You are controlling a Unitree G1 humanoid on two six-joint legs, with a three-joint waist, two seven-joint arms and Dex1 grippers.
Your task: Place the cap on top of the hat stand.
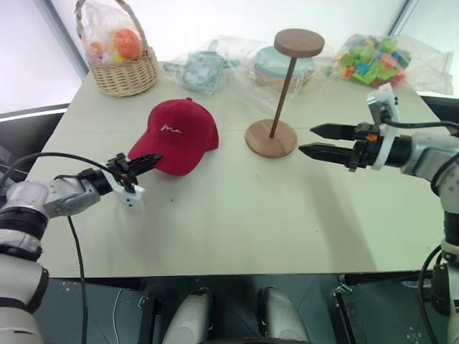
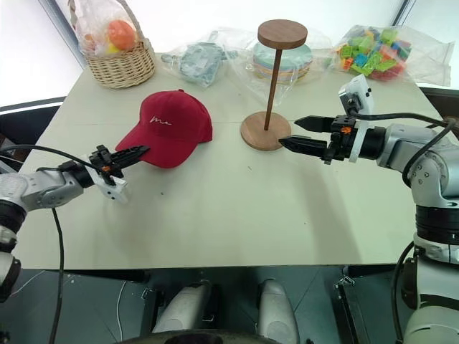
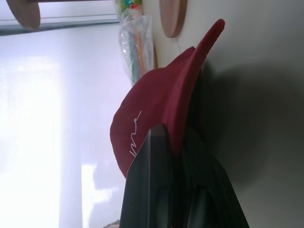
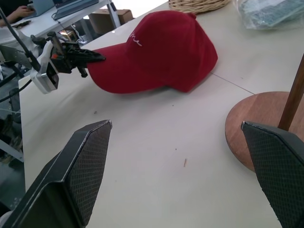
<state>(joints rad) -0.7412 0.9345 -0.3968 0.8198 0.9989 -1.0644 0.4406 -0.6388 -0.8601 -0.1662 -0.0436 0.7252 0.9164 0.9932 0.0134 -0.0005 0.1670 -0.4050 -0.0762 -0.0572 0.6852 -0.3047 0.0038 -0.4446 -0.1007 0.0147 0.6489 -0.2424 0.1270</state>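
Cap (image 1: 178, 134) on the table (image 1: 237, 215), left of the hat stand (image 1: 284, 89): my left claw (image 1: 140, 163) is clamped on its stiff brim, the best hold; crown soft, light. My right claw (image 1: 315, 141) hovers open, empty.

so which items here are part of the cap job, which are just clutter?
Job: cap, brim pinched in left gripper; hat stand; right gripper, open beside the stand's base.
Clutter: wicker basket, bagged toy blocks, bagged plates, bagged grey item.
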